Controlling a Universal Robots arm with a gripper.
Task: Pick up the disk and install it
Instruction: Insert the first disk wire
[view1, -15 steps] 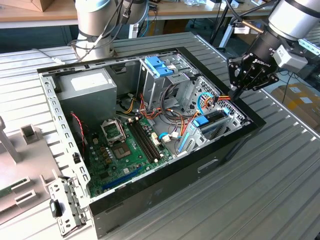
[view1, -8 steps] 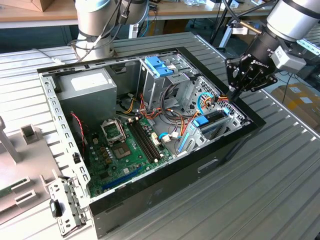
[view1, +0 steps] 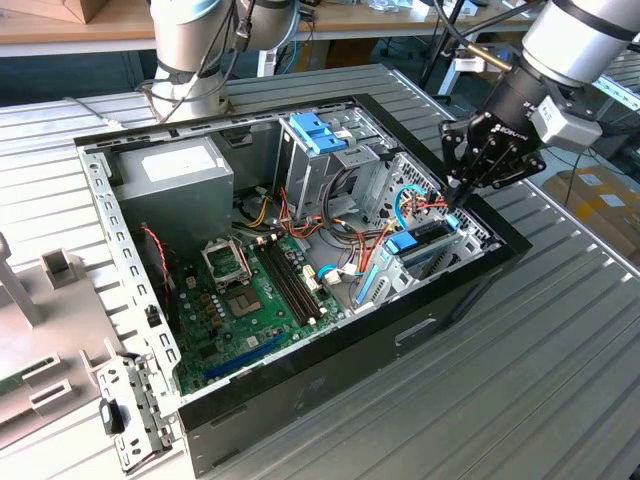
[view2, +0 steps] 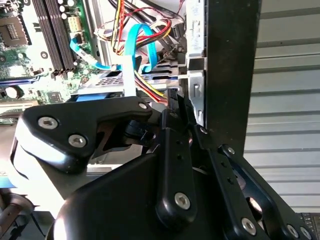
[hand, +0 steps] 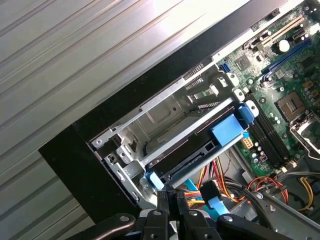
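1. The gripper hangs just above the disk, which sits edge-up in the bay at the case's front corner; its fingers are pinching a cable connector with red and yellow wires.
2. The case also holds a motherboard, power supply and cage.
3. The supply's sticker is unreadable.

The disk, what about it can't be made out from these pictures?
1. Its label: in the first wrist view only a dark edge of the disk shows under a rail of the metal cage.
2. Its near corner: in the same view, hidden behind the claw.
3. Whether it is fully seated: too small to tell in the exterior view, and the claw's body blocks it in the second wrist view.
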